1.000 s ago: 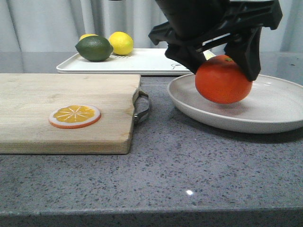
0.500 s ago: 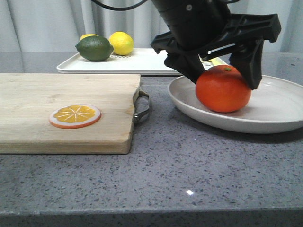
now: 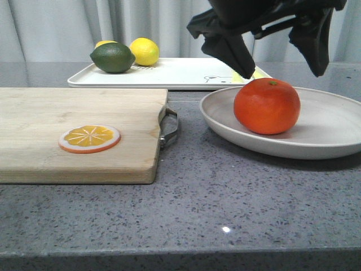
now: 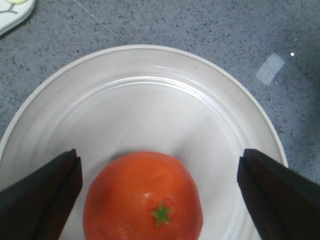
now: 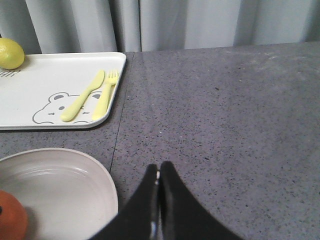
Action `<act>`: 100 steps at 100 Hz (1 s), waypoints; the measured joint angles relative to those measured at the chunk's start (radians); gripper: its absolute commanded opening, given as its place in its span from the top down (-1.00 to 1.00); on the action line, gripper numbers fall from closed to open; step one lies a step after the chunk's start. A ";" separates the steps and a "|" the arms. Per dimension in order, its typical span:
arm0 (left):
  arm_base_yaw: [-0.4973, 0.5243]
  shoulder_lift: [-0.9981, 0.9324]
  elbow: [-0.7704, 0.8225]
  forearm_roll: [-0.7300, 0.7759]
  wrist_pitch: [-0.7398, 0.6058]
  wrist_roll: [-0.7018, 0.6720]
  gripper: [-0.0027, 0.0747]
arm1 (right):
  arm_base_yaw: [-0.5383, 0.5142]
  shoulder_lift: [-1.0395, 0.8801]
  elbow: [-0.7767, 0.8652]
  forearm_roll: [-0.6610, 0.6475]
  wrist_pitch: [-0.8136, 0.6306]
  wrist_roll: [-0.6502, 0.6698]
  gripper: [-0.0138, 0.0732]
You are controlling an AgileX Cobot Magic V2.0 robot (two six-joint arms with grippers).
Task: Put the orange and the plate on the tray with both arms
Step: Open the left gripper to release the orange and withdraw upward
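The left gripper (image 3: 279,62) hangs above the worktop near its right edge, toward the far side, and it points down with its jaws spread wide, touching nothing. Its two dark fingers (image 4: 42,195) stand far from each other in the left wrist view. The right gripper (image 5: 159,176) is low over the worktop, with its jaws pressed together and nothing between them.

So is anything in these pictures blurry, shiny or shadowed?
Front view: a small white glare spot on the countertop, and the orange casts a soft shadow on the plate. Left wrist view: the left hand edges look soft; the plate shows a shiny ring.
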 measured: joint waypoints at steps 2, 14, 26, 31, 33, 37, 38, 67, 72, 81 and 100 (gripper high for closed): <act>0.000 -0.005 0.000 0.000 0.003 0.000 -0.34 | 0.000 0.000 0.000 0.000 0.000 0.000 0.82; 0.002 -0.042 0.000 0.009 0.010 0.000 0.04 | 0.000 0.000 0.000 0.000 0.000 0.000 0.82; 0.024 -0.086 0.018 0.009 0.013 0.000 0.26 | 0.000 0.000 0.000 0.000 0.001 0.000 0.82; 0.038 -0.106 0.038 0.009 0.013 0.000 0.34 | 0.000 0.000 0.000 0.000 0.009 0.000 0.82; 0.045 -0.115 0.049 0.009 0.013 0.000 0.36 | 0.000 0.000 0.000 0.000 0.012 0.000 0.82; 0.056 -0.135 0.072 0.011 0.013 0.000 0.42 | 0.000 0.000 0.000 0.000 0.020 0.000 0.82; 0.061 -0.139 0.076 0.011 0.013 0.000 0.43 | 0.000 0.000 0.000 0.000 0.026 0.000 0.82; 0.138 -0.362 0.297 0.017 -0.010 0.000 0.66 | 0.000 0.000 0.000 0.000 0.100 0.000 0.82; 0.145 -0.408 0.344 0.017 -0.032 0.000 0.73 | 0.000 0.000 -0.002 0.000 0.112 0.000 0.82; 0.161 -0.494 0.434 0.017 -0.067 0.000 0.90 | 0.000 0.000 -0.015 0.000 0.147 0.000 0.82; 0.199 -0.682 0.619 0.019 -0.127 0.000 0.98 | 0.004 0.037 -0.073 0.000 0.226 0.000 0.81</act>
